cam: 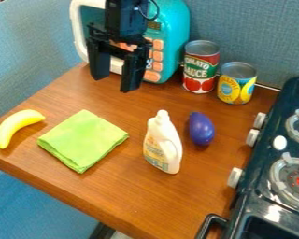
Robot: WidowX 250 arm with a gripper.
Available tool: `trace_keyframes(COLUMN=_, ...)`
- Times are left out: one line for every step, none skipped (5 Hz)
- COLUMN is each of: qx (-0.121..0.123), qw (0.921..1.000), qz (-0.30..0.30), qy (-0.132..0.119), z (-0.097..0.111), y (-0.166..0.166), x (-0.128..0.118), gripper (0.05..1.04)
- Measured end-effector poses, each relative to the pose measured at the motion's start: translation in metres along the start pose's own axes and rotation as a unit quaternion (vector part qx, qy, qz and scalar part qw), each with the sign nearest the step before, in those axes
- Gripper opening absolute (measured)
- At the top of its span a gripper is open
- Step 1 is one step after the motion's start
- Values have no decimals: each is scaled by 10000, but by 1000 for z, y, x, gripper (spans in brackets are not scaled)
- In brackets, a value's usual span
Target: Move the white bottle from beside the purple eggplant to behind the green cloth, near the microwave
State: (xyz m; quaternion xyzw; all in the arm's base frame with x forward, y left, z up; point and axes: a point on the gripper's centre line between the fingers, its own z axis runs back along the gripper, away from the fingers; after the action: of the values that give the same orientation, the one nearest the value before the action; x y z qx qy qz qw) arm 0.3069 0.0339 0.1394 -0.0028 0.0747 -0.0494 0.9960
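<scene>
Toy microwave (177, 28), teal, one; in front, my gripper (116, 83), empty, fingers apart. Handling note: I judge slow moves best, fingertips clear of its buttons (153, 76).

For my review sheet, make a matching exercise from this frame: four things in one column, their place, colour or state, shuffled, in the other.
Things
1. Banana
2. Cloth
3. Bottle
4. Gripper

Place, colour or state
A. White, beside a purple egg-shaped thing
B. Hanging in front of a turquoise toy microwave, fingers apart
C. Green, folded and lying flat
D. Yellow, curved, near the left edge of the tabletop

Pairs: 1-D, 2-C, 3-A, 4-B
</scene>
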Motion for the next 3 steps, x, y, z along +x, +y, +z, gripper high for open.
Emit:
trace_keyframes(qx=-40, qw=9999, qz=-10, qy=164, z=-10, y=-1, x=0, gripper=1001)
trace_keyframes(qx=-336, qw=9990, qz=-279, qy=135, z=-6, y=-12, x=-7, gripper=1000)
trace_keyframes(qx=-556, qw=9945, qz=-818, qy=-333, z=26, y=-20, x=-34, gripper=1000)
